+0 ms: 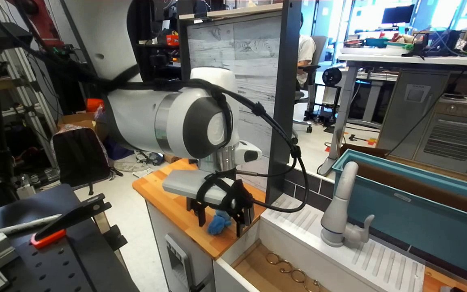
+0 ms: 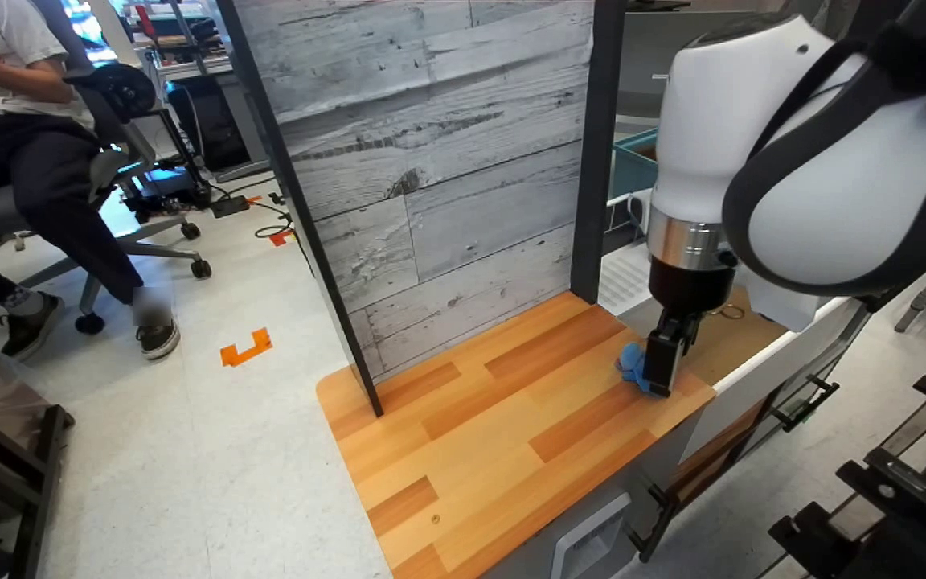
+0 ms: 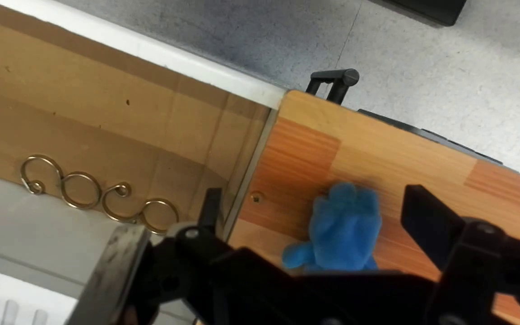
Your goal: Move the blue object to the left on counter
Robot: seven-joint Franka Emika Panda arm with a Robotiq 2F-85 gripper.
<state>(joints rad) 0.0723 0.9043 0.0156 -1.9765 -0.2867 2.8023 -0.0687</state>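
Between the fingers (image 3: 428, 223), spread wide and holding nothing, the blue plush toy (image 3: 345, 230) lies on the wooden worktop (image 3: 404, 153), its long axis apparently crossing their closing line.

The toy (image 3: 345, 230) lies on the counter (image 3: 404, 153), between the fingers of the end effector (image 3: 313, 196), near the sink (image 3: 147, 50).
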